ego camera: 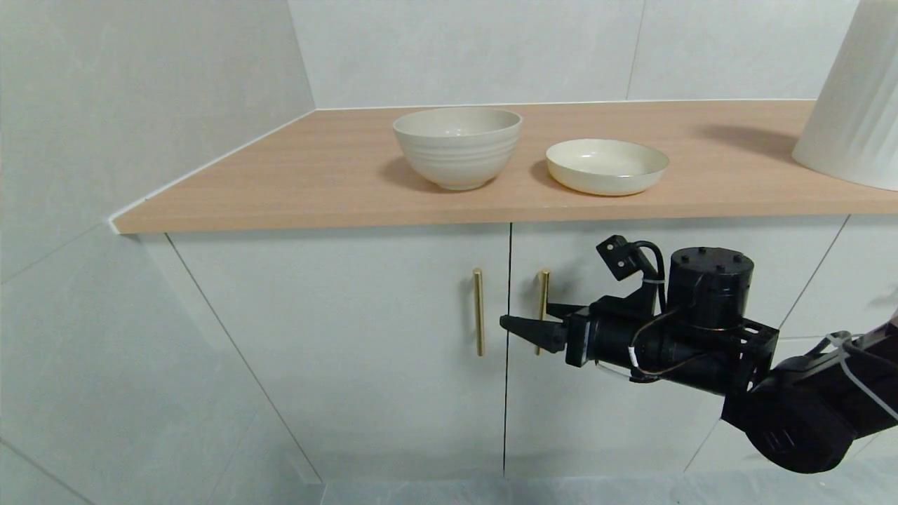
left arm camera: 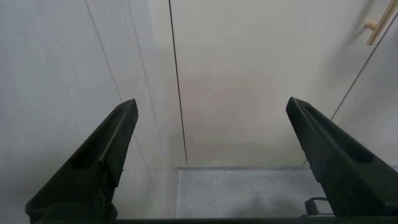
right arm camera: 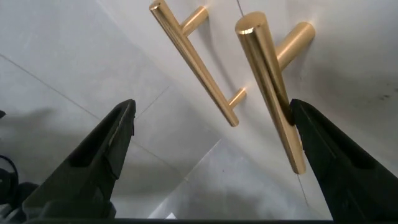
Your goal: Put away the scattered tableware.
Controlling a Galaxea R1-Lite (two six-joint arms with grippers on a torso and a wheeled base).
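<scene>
Two pieces of tableware stand on the wooden counter (ego camera: 316, 175): one deep bowl (ego camera: 457, 146) with ribbed sides and one shallow bowl (ego camera: 607, 165). They sit upright, near each other but apart, with the deep bowl on the robot's left. One ribbed white vessel (ego camera: 849, 105) stands at the counter's right end, well apart from both.

Below the counter are two white cabinet doors, the left door (ego camera: 337, 351) and the right door (ego camera: 568, 428). Each is shut and each carries one upright brass bar handle beside the centre seam, the left handle (ego camera: 478, 312) and the right handle (ego camera: 542, 287).

The right gripper (ego camera: 540, 319) is level with the handles. Its jaws are spread wide and clamp nothing. The right handle lies between them, just beside one finger (right arm camera: 329, 162), and I cannot tell whether they touch.

The left gripper (left arm camera: 211, 106) faces the white door panels low down near the floor. Its jaws are also spread wide and hold nothing.
</scene>
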